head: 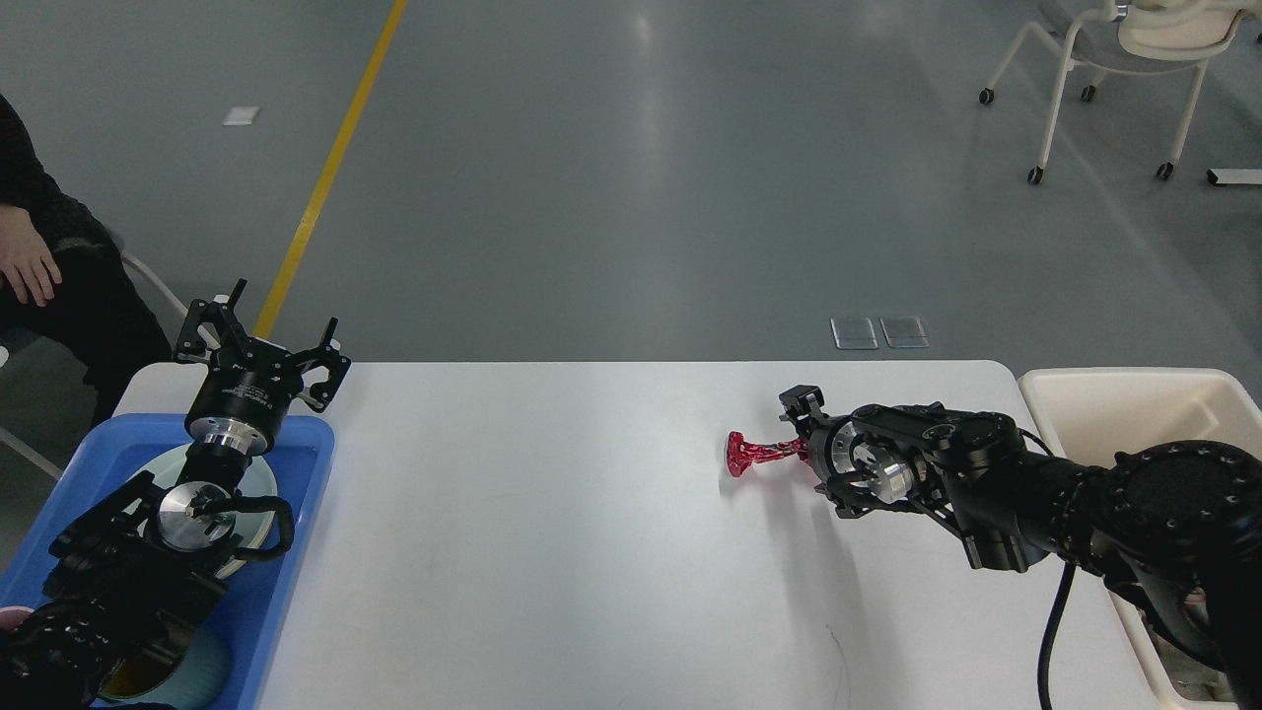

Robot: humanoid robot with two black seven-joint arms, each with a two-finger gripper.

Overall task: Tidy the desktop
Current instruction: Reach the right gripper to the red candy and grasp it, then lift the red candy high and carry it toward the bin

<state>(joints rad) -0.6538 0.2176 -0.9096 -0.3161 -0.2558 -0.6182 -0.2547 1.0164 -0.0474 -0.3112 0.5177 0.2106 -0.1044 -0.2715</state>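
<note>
The white desktop (pixel 552 552) fills the lower half of the head view. A red foil candy wrapper (pixel 751 453), twisted at both ends, lies on it right of centre. My right gripper (pixel 806 444) comes in from the right, low over the desktop, and covers the wrapper's right end. One finger (pixel 801 401) shows above that end and the other is hidden, so I cannot tell whether the jaws are closed on it. My left gripper (pixel 261 335) is open and empty above the far edge of the blue tray (pixel 296 513).
The blue tray at the left holds a pale plate (pixel 258 483) and a teal cup (pixel 202 675) under my left arm. A cream bin (pixel 1134 394) stands off the desktop's right end. A seated person (pixel 39 266) is at the far left.
</note>
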